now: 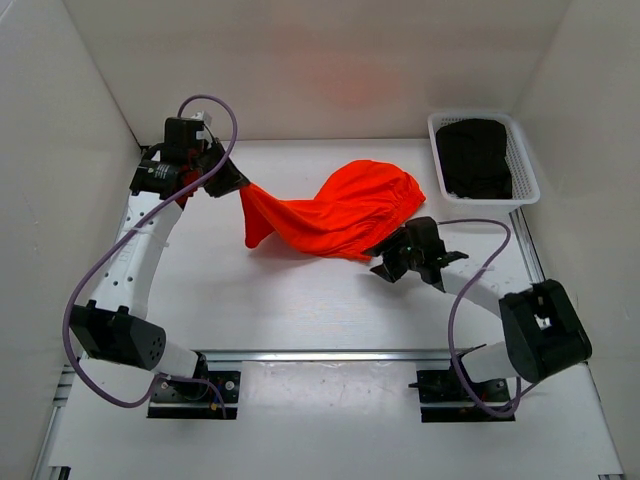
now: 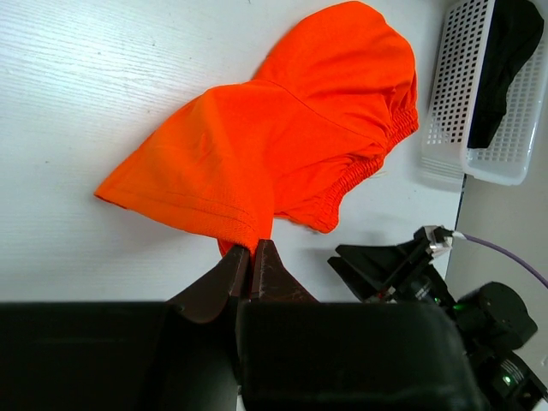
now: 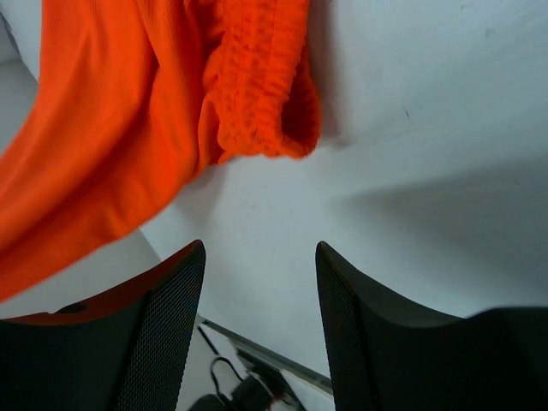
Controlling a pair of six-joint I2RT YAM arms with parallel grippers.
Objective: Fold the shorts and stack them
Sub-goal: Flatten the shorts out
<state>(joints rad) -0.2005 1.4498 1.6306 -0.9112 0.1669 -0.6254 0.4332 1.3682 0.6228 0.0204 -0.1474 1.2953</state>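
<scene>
Left gripper pinches a corner of the shorts, right gripper gapes beside them; you've folded nothing yet.

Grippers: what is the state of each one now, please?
Left gripper: closed, holding an edge of the shorts.
Right gripper: open, holding nothing.

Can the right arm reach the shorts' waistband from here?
Probably yes. The right gripper is open and empty, with only bare table between it and the waistband just ahead. The left gripper pinches the shorts at the other end.
</scene>
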